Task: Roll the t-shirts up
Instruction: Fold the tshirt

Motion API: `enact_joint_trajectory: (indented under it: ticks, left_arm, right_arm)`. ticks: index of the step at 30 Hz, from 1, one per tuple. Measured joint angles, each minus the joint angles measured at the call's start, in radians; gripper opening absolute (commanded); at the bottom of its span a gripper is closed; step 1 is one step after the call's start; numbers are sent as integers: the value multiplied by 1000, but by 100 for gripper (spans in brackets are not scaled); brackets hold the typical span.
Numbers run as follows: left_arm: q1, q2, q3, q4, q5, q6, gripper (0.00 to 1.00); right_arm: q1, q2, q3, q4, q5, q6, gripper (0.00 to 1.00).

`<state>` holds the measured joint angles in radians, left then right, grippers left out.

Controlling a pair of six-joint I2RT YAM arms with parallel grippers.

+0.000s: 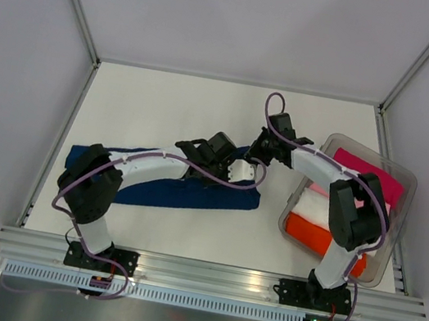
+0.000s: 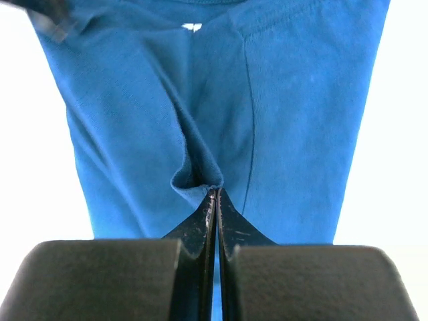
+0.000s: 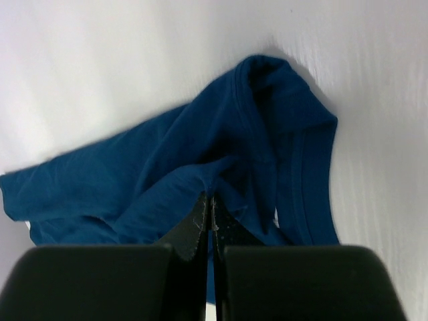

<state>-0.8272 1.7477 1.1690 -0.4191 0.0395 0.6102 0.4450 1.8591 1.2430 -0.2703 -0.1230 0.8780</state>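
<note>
Navy cotton is pinched at the right end of the folded navy t-shirt, laid centre-left in the top view. The left gripper and right gripper are each closed tight on a fold. Both folds should be kept level and taut so the roll is started straight. A white table is enclosed by pale panels.

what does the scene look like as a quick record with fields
left gripper: shut on navy t-shirt, pinching a fold
right gripper: shut on navy t-shirt, at its right end
navy t-shirt: long folded strip on table, not yet rolled
bin: clear, right side; holds magenta tee, white tee, orange-red tee
</note>
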Motion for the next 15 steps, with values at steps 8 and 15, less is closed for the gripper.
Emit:
enact_joint_trajectory:
  ticks: [8, 15]
  left_arm:
    - [63, -127, -39, -83, 108, 68, 2]
    - [86, -134, -95, -154, 193, 132, 2]
  right_arm:
    - [32, -145, -115, -51, 0, -53, 0]
    - [98, -185, -228, -68, 0, -53, 0]
